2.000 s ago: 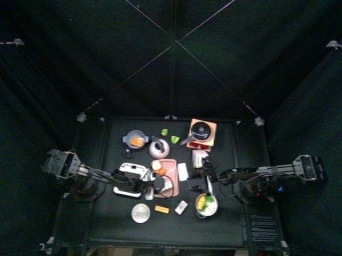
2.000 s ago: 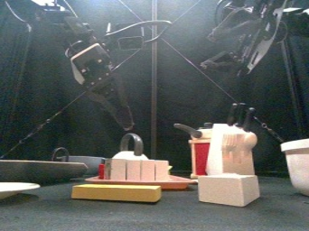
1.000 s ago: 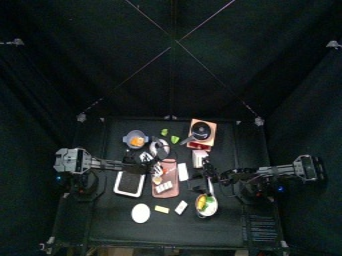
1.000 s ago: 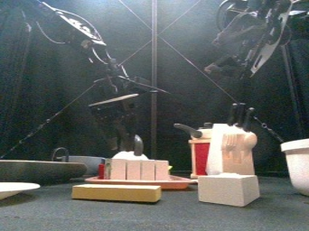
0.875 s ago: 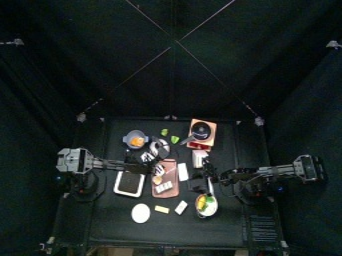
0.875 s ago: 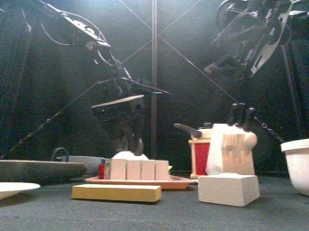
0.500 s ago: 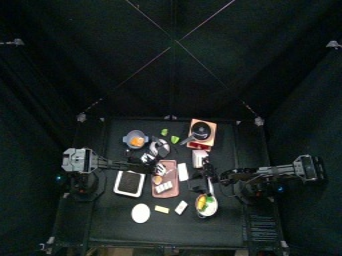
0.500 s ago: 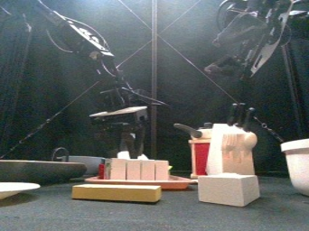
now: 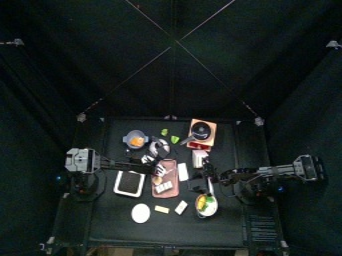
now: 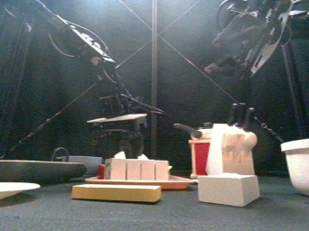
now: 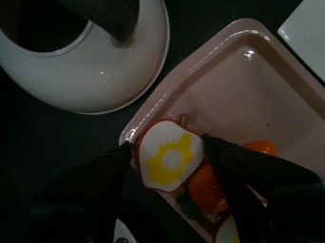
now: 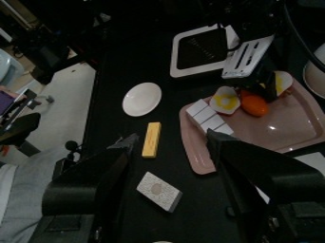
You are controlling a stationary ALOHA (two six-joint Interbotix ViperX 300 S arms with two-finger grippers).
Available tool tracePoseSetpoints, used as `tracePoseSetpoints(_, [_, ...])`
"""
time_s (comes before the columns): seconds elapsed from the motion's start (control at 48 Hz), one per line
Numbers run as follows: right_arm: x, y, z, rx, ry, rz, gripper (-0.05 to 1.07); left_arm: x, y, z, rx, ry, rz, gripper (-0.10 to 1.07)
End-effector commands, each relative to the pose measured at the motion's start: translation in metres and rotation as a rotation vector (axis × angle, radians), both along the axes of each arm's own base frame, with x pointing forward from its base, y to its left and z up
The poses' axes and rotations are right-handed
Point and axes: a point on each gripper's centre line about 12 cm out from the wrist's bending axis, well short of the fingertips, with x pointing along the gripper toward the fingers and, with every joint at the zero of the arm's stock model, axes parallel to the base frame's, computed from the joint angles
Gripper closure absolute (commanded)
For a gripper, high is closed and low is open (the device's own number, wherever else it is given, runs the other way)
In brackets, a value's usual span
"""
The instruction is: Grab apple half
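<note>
The left wrist view gives the only close look at the apple half [image 11: 168, 158]: its pale cut face with a yellow core faces the camera, and it lies on the pink tray [image 11: 260, 81] beside an orange piece of fruit [image 11: 207, 187]. The left gripper [image 11: 172, 161] is spread open, one jaw on each side of the apple half; contact with it cannot be confirmed. The same view shows a white kettle standing just beside the tray on the black table [image 11: 32, 142].

The right wrist view shows the tray [image 12: 241, 138] from farther off, with the apple half [image 12: 226, 97] and orange fruit [image 12: 256, 105] at one end. It also shows a white plate [image 12: 141, 99], a yellow block [image 12: 152, 138] and a white tray [image 12: 199, 49]. The right gripper [image 12: 172, 157] hangs open above the table, holding nothing.

In the front view the left gripper [image 10: 121, 135] hangs low behind a row of white blocks [image 10: 139, 169], which hide the apple half. A knife block [image 10: 218, 149] stands to the right. In the top view the objects are small, but most can be identified individually.
</note>
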Motion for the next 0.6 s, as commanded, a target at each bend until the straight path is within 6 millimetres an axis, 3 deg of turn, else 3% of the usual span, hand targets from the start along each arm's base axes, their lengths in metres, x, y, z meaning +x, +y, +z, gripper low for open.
tracePoseSetpoints(0.0, [0.0,0.0,0.008,0.001,-0.026,0.002,0.12,0.003,0.001,0.008,0.0,-0.024,0.004,0.04])
tracePoseSetpoints(0.396, [0.0,0.0,0.008,0.0,-0.028,0.002,0.12,0.003,0.001,0.01,-0.002,-0.032,0.005,0.17])
tracePoseSetpoints(0.583, [0.0,0.0,0.007,0.001,-0.023,0.0,0.12,0.005,0.0,0.026,0.016,-0.069,-0.011,0.18])
